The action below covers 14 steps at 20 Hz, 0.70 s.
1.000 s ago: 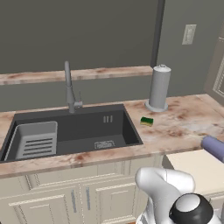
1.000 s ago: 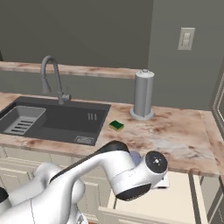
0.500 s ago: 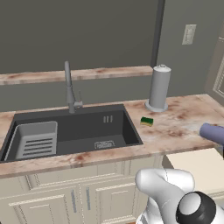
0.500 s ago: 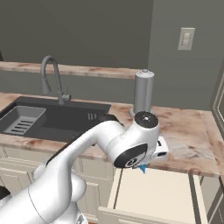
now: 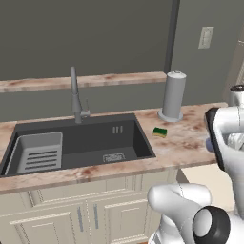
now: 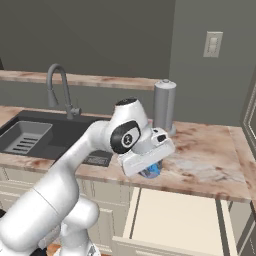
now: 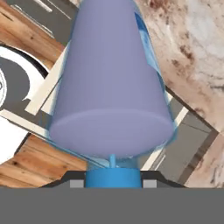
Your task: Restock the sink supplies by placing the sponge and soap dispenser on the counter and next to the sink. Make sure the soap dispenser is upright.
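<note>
Gripping soap dispenser (image 7: pixel 111 83), jaws closed on it above table (image 6: pixel 210 155); sponge (image 5: pixel 160 132) at sink's (image 5: pixel 95 143) 3 o'clock.

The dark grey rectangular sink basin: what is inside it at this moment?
Inside the dark grey sink basin a light grey slotted rack lies at its left end, with a drain plate on the floor. In the right base view the white arm covers the basin's right part.

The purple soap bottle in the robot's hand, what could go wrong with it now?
The lavender soap bottle with the blue pump is carried lying over, not upright, so it may tip when set down. It hangs at the marble counter's edge, above the open cream drawer, and could fall in. The tall grey cylinder stands close enough to bump.
</note>
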Available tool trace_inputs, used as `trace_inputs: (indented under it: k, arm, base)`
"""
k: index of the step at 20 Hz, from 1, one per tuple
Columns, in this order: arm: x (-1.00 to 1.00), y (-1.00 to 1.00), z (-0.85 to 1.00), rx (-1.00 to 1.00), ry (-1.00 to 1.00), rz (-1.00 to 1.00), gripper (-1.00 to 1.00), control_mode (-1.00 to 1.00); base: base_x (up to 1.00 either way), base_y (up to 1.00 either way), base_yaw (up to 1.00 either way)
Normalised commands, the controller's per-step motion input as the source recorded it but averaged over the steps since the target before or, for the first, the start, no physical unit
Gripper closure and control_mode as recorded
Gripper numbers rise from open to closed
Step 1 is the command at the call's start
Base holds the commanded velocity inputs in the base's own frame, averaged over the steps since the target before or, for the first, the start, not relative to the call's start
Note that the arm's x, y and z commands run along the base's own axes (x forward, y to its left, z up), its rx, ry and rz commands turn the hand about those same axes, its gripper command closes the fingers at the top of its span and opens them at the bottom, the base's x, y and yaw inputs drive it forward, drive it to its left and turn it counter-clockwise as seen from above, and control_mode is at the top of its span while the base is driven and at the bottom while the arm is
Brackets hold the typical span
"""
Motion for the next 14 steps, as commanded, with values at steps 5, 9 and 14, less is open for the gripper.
trace_inputs:
  k: [5, 9, 14]
  arm:
    - [0.58, 0.36, 0.0, -0.37, 0.34, 0.16, 1.0, -1.0]
    - [0.41, 0.14, 0.12, -0.27, 0.23, 0.11, 1.0, -1.0]
    - [0.48, 0.26, 0.21, -0.29, 0.27, 0.11, 1.0, -1.0]
  base:
    - [0.0, 0.0, 0.0]
    - [0.0, 0.0, 0.0]
    - [0.0, 0.0, 0.0]
